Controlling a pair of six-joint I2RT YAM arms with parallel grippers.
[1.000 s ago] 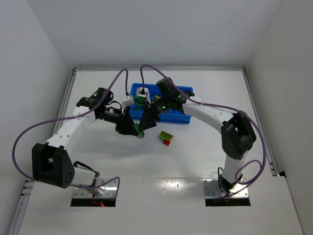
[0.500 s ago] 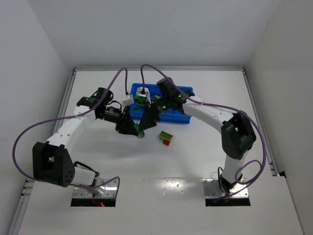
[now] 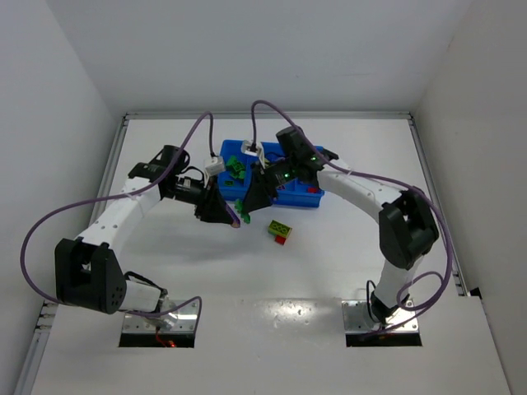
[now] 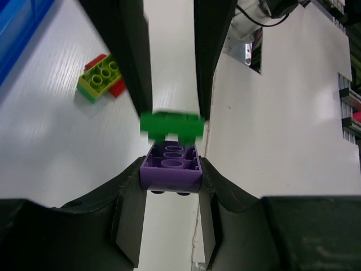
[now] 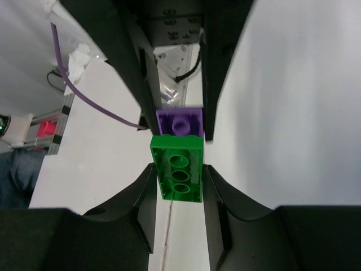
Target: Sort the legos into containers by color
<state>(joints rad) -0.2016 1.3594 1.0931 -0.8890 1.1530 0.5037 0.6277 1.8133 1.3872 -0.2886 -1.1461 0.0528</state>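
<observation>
Top external view: the two arms meet in the middle of the white table (image 3: 329,263), just in front of the blue tray (image 3: 309,200).

The left gripper (image 4: 171,169) is closed tight on a purple brick (image 4: 171,166), one finger on each side. The right gripper (image 5: 177,175) is closed tight on a green brick (image 5: 177,169) in the same way. The two bricks are up in the air, end to end and very close. I cannot tell if they touch. The green one looks blurry from the left wrist.

A small stack (image 3: 280,231) of yellow-green and red bricks lies on the table, just to the right of the grippers and near the tray's front wall. Some green legos (image 3: 236,168) sit in the tray's left end.

I cannot read any writing on the bricks or the arms.

A second ago the two grippers were pressed close together over one spot. Now the right arm has moved slightly back and to the right, its purple cable has moved with it, and the left end of the tray looks much as before. The left arm has stayed about where it was.
</observation>
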